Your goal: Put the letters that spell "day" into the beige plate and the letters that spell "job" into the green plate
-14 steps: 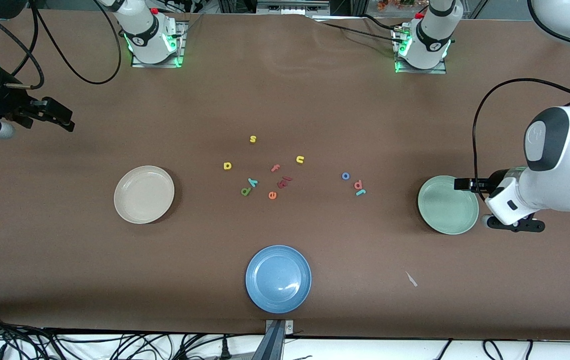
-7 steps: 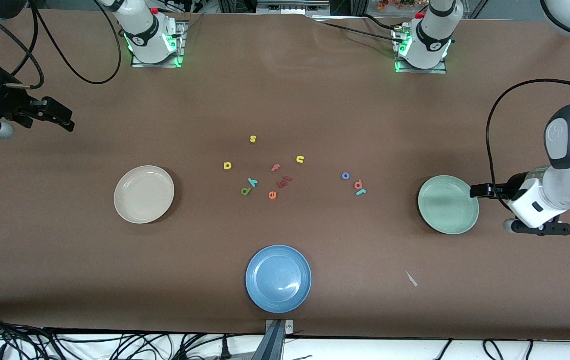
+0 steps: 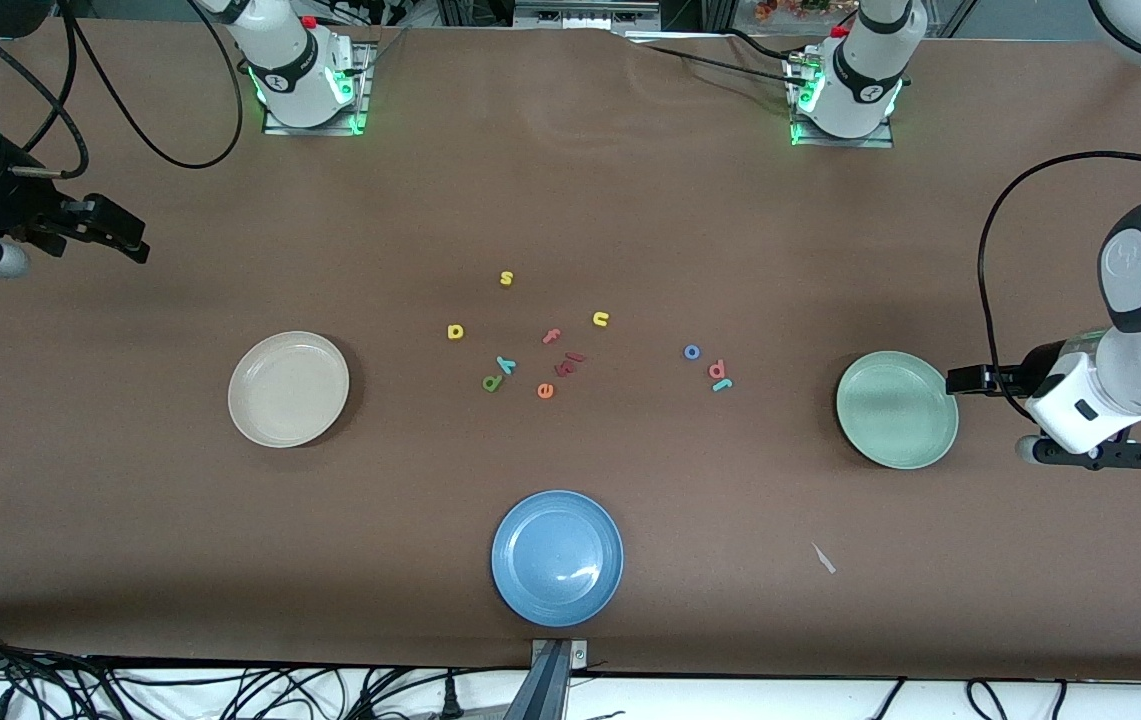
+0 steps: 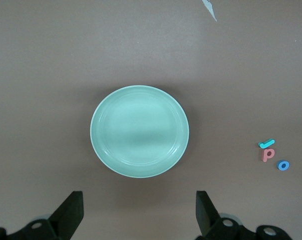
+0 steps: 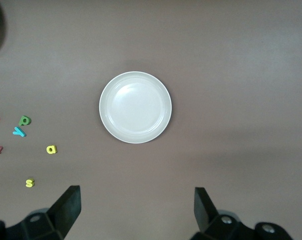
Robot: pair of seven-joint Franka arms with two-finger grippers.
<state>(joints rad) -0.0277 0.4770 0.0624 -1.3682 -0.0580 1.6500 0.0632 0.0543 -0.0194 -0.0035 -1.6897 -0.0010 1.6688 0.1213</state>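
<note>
The teal j (image 3: 722, 384), salmon b (image 3: 717, 369) and blue o (image 3: 692, 352) lie crowded near the green plate (image 3: 896, 409); d (image 3: 491, 383), y (image 3: 505, 364) and a (image 3: 455, 331) sit mid-table, toward the beige plate (image 3: 288, 388). Both plates are empty. The left gripper (image 3: 960, 380) hangs beside the green plate and the waiting right gripper (image 3: 130, 237) over the table's right-arm end, both spread wide, so pinching one tiny letter could nudge its touching neighbour.

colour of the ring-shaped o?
Blue. The o shows best in the left wrist view.

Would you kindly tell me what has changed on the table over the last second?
The left gripper, open and empty, drew back off the pale green round plate toward the left arm's end of the table. The right gripper, open, waits unmoved. All foam letters and the beige plate stayed put.
</note>
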